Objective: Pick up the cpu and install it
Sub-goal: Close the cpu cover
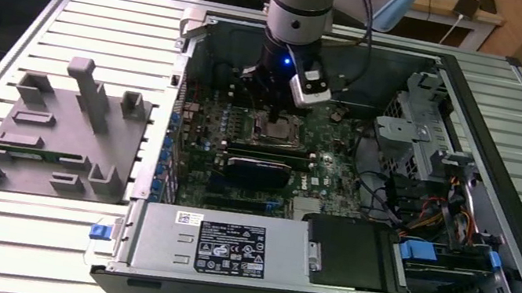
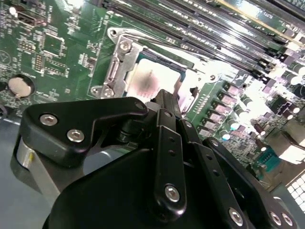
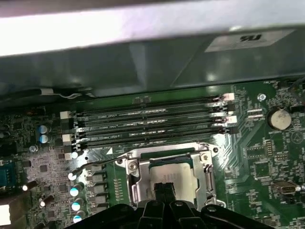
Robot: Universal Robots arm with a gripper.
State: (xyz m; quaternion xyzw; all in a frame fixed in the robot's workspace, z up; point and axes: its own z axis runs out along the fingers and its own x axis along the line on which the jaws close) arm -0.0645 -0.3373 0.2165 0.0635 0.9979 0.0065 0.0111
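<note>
The cpu (image 3: 177, 172), a small square chip with a silver-white top, lies flat inside the metal-framed socket (image 3: 135, 183) on the green motherboard. In the second wrist view the cpu (image 2: 148, 76) shows pale within the socket frame (image 2: 116, 67). My gripper (image 3: 164, 190) hangs straight over it, its two black fingers pressed together, tips at or just above the chip's top. From the second wrist view the gripper (image 2: 164, 98) points down at the chip's near edge. In the exterior view the gripper (image 1: 268, 104) stands inside the open computer case above the socket (image 1: 275, 127).
Memory slots (image 3: 147, 126) run beside the socket, with the case wall behind them. A coin battery (image 3: 279, 118) sits on the board. A grey holder (image 1: 61, 137) stands on the slatted table at the exterior view's left. The power supply (image 1: 222, 248) and drive cage (image 1: 423, 126) crowd the case.
</note>
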